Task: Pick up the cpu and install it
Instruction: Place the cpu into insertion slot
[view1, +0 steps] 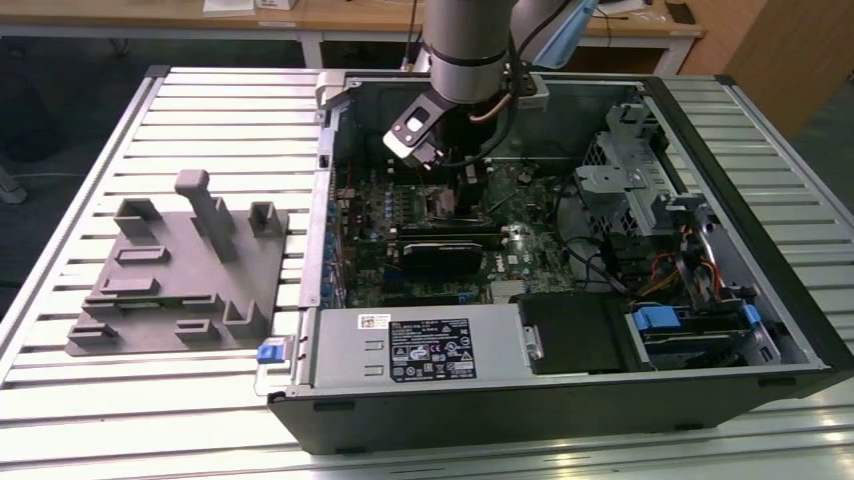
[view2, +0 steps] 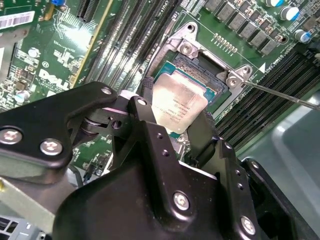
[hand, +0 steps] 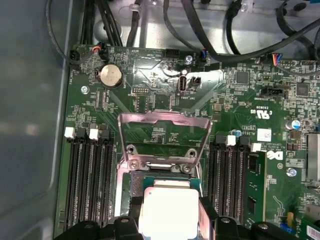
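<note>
- Gripper (view2: 175, 109): fingers closed on cpu (view2: 182, 100) edges, chip flat btwn them.
- Cpu at open socket (view2: 206, 75) on motherboard (hand: 240, 100), inside PC case (view1: 747, 380); seated or not: can't tell.

Silver-grey tubular robot arm (view1: 467, 40) with a pale blue joint cap (view1: 571, 25) and a black cable (view1: 509, 120) looping at its wrist. Its gripper (view2: 175, 112) is matte black: angular plates and rounded links, fastened with shiny silver screws (view2: 181, 201).
</note>
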